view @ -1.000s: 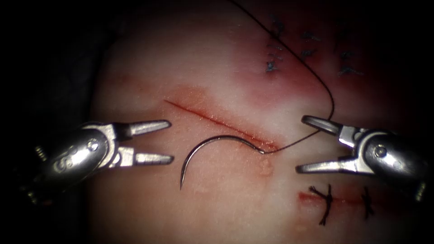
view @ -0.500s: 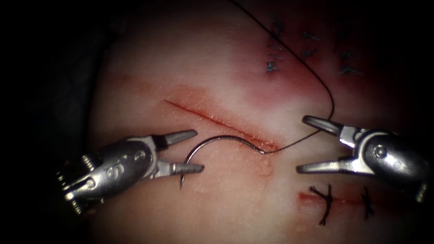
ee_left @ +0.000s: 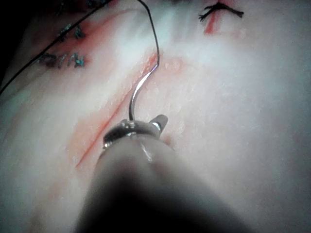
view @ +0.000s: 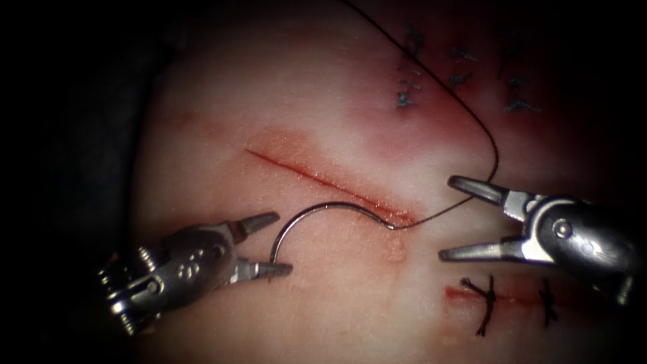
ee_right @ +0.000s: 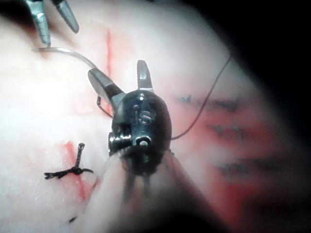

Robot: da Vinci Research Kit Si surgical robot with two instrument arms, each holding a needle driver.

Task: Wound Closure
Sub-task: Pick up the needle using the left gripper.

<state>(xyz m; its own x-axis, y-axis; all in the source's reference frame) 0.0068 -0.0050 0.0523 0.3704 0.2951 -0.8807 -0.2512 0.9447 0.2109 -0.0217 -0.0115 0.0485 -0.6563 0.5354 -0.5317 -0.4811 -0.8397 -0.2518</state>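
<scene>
The curved needle lies flat on the tissue just below the cut. Its thread end rests at the cut's lower end. My left tool is open, one jaw on each side of the needle near its point, gripping nothing. My right tool is open and empty, right of the cut. The dark thread runs from the needle past its upper jaw and up out of view. The left wrist view has the needle rising from my jaws. In the right wrist view the right tool stands open.
Two tied dark stitches close a short cut at the lower right, also seen as a stitch. Bluish old stitch marks and red fluid sit at the upper right. The tissue falls into darkness on the left.
My left tool moved right from beside the needle to its pointed end, then turned and dropped slightly so its open jaws straddle it. Needle, thread and right tool have barely moved.
</scene>
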